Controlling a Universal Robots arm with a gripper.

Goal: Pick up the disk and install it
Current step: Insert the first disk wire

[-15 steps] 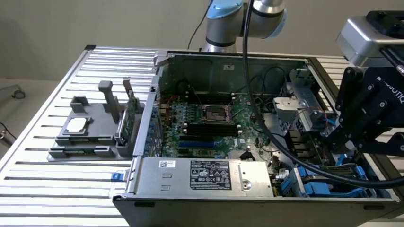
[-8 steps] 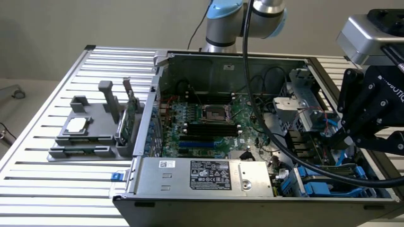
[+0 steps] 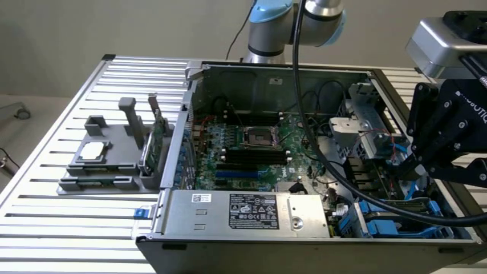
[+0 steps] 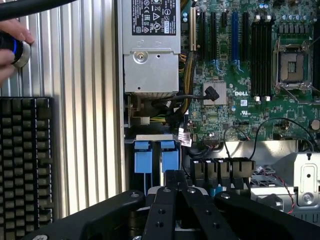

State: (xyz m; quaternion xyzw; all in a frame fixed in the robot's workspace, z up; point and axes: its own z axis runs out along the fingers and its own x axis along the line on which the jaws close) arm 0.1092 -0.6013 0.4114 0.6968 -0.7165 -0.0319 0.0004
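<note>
A: Where was the flat silver-grey disk in its blue plastic carrier (image 4: 169,156) found?

B: Its metal face could not be seen. Its blue front was seen in the drive bay (image 4: 150,136) of the open grey metal computer case (image 3: 251,85), beside a second blue carrier front (image 4: 142,156). It was taken for the disk because it lay nearer to the black pincer (image 4: 175,176), and it was judged to be seated in its slot.

A: How was the pincer held?

B: It was clenched, nothing being seen between its fingers (image 4: 165,205), close to that blue front. Whether contact was made could not be told. Probably it was closed so that a narrow tip could be pressed against the carrier. The case was laid open on the ribbed aluminium counter (image 4: 85,100), surely so that the bay could be reached from above.
</note>
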